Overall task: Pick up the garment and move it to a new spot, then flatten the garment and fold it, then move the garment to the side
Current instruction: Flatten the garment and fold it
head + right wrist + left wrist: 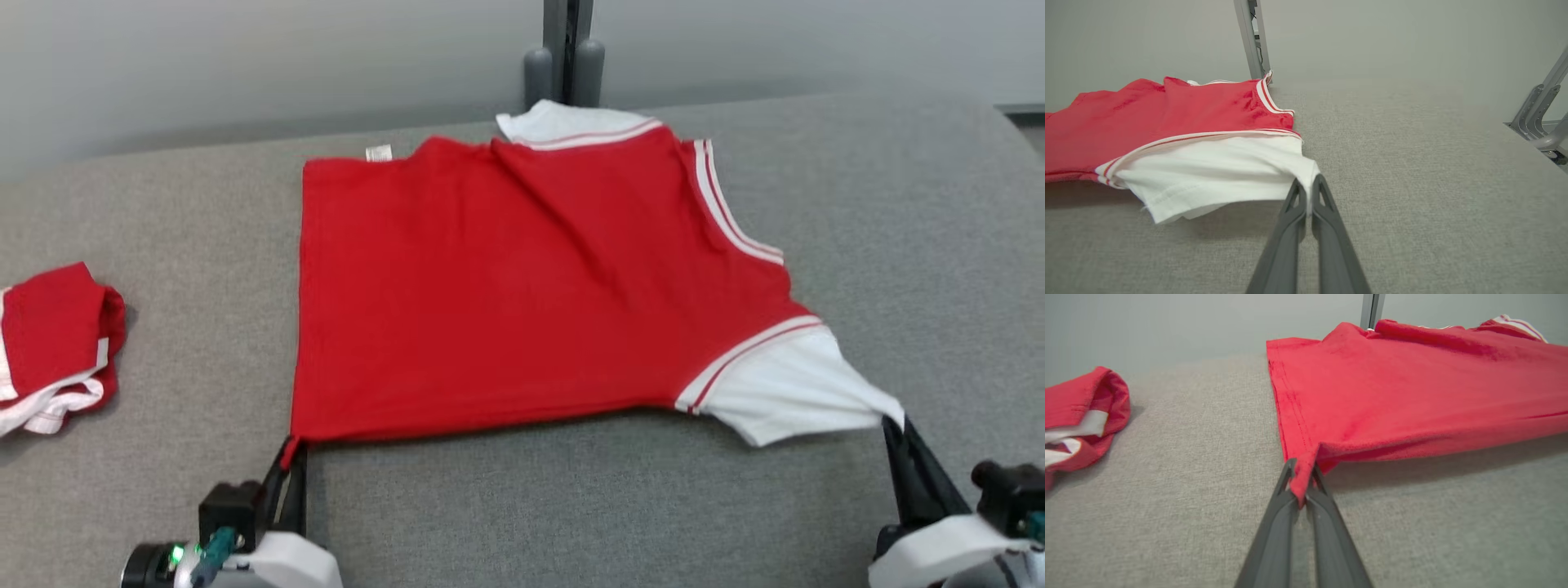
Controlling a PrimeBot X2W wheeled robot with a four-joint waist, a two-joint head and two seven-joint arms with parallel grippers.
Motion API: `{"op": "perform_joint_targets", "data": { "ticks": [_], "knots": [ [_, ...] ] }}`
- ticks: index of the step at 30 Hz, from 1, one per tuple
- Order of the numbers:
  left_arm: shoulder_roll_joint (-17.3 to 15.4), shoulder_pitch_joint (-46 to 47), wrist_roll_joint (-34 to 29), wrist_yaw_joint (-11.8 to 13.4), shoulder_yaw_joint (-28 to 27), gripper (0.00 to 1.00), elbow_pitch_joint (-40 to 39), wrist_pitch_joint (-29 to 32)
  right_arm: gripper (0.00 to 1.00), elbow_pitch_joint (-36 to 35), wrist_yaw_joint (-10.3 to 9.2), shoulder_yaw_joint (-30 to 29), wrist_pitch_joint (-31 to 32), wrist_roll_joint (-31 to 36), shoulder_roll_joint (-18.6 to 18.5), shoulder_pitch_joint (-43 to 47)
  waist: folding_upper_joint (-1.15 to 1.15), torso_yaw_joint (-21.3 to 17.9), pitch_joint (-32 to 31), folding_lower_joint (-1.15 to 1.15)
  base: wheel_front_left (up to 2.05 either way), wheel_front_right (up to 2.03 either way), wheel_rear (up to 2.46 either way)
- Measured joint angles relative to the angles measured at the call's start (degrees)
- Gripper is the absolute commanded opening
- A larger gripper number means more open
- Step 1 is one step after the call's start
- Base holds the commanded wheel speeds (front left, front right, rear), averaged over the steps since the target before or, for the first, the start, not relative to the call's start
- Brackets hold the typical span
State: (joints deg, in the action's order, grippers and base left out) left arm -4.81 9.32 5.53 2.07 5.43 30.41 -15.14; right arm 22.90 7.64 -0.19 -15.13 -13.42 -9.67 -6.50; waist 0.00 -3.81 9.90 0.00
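Note:
The garment (522, 278) is a red T-shirt with white, red-striped sleeves, spread across the grey surface with its near edge lifted slightly. My left gripper (290, 449) is shut on its near-left hem corner; the left wrist view shows the red cloth (1412, 400) pinched at that gripper's tips (1301, 473). My right gripper (894, 425) is shut on the tip of the near white sleeve (792, 392); in the right wrist view the sleeve (1216, 171) runs left from the tips (1308, 185). The far sleeve (571, 124) lies at the back edge.
A second red and white garment (53, 343) lies bunched at the left edge, also visible in the left wrist view (1081, 416). A grey post (565, 57) stands behind the padded table (898, 245). A metal frame (1543, 114) stands off the table's right side.

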Motion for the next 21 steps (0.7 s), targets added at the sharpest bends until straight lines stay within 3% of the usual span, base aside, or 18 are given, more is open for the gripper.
{"op": "perform_joint_targets", "data": {
  "ticks": [10,21],
  "knots": [
    [1.31,-13.79,0.09,-0.08,-2.40,0.00,-0.67,0.00,0.00,2.48,0.00,2.42,0.00,0.31,0.74,10.45,0.00,-1.19,-10.17,0.00,0.00,0.00,0.00],
    [1.82,-18.27,-0.44,-1.11,-4.36,0.00,-3.90,0.00,0.00,-1.16,0.00,3.50,0.00,-0.30,-0.59,15.80,0.00,-0.76,-12.79,0.00,0.00,0.00,0.00]
  ]
}}
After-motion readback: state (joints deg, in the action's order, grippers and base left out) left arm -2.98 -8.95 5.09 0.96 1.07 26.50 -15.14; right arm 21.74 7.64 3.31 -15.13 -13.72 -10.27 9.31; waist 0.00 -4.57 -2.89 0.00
